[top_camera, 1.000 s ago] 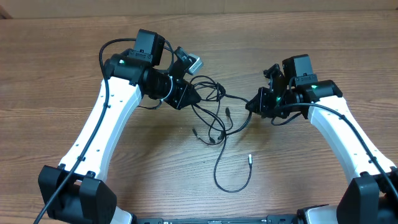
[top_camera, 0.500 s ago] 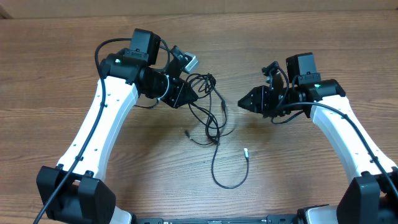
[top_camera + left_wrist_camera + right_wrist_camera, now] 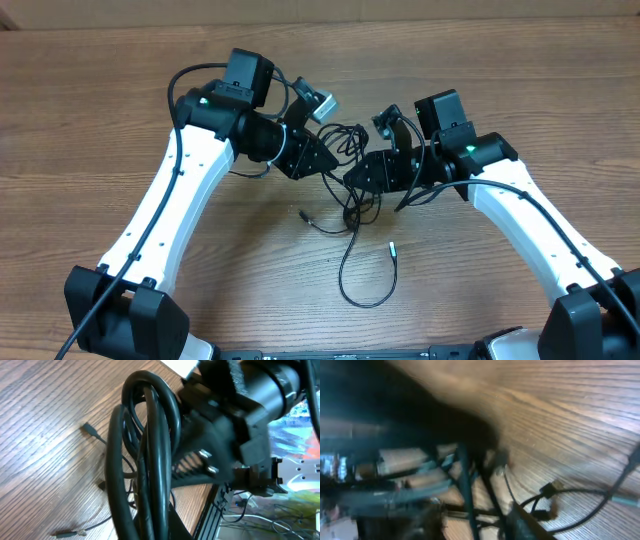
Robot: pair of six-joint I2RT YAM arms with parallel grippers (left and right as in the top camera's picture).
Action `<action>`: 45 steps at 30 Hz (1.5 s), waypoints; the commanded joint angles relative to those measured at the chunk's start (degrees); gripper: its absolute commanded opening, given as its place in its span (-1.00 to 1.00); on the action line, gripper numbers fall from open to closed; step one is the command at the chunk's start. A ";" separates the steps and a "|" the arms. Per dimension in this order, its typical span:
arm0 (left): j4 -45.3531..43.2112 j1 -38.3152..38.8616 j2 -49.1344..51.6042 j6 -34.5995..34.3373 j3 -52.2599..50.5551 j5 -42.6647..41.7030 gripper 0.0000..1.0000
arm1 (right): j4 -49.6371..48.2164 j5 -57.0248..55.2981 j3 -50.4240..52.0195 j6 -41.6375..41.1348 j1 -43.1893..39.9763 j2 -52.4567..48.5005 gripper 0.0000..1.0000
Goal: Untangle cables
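Note:
The cables (image 3: 345,138) are thin black cords bunched in a tangle at the table's middle. My left gripper (image 3: 325,163) is shut on that bunch. In its wrist view the looped strands (image 3: 150,460) run up the middle of the frame and hide its fingertips. My right gripper (image 3: 352,178) reaches in from the right and meets the tangle's middle. In the blurred right wrist view its fingers (image 3: 525,525) stand apart with strands crossing between them and a small plug (image 3: 550,489) just beyond. One cord trails toward me in a loop (image 3: 345,285) and ends in a silver tip (image 3: 392,247).
A small plug end (image 3: 303,213) lies on the wood left of the trailing cord. Both white arms angle in from the near corners, and their tips nearly touch over the tangle. The right arm's black wrist (image 3: 235,420) looms close in the left wrist view.
The right gripper let go of the strand it was pulling, opened, and swung left into the tangle. The left arm shifted slightly right with the bunch. The stretched cords slackened.

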State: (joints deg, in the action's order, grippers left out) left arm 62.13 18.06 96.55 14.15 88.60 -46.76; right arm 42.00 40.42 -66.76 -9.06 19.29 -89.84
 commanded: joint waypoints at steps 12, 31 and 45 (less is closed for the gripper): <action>-0.17 0.76 -1.09 1.31 0.81 -0.94 -0.44 | -2.12 -8.31 -1.86 -11.30 0.63 0.57 -0.92; 0.02 3.72 -0.98 1.20 -2.73 8.48 -0.42 | -11.54 4.70 -1.86 -14.25 -1.07 0.57 -0.92; -2.12 4.26 -0.98 -4.11 -2.73 14.08 -0.60 | -12.66 4.70 -1.86 -15.26 -2.12 0.57 -0.92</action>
State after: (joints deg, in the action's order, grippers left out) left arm 59.99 21.41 96.53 11.25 86.37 -32.34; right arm 30.52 43.75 -66.81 -23.75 17.28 -89.84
